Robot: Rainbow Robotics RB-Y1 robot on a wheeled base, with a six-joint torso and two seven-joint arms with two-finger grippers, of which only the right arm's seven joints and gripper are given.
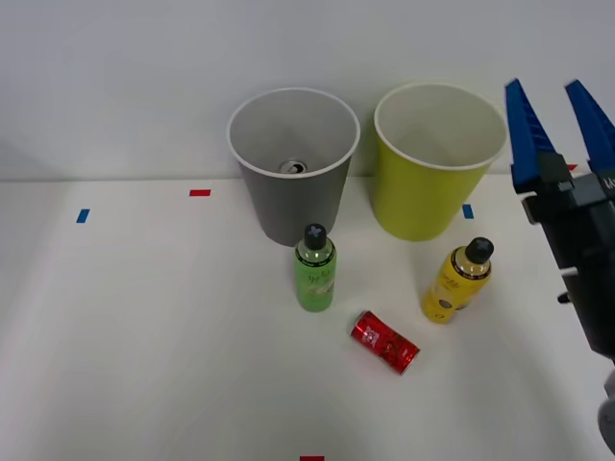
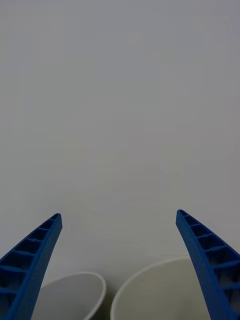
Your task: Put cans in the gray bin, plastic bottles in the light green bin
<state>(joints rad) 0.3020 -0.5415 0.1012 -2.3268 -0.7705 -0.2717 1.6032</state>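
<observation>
Blue ribbed jaws of the right gripper (image 1: 558,89) stand apart and empty, raised at the counter's (image 1: 144,336) right. Front view alone shows a can (image 1: 293,167) inside the gray bin (image 1: 293,182), the green bottle (image 1: 315,268), yellow bottle (image 1: 455,281) and red can (image 1: 384,342) nearer. Wrist view catches the gray bin and the light green bin (image 2: 165,290) rims.

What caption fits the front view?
Open right gripper raised beside light green bin; one can in gray bin.
</observation>
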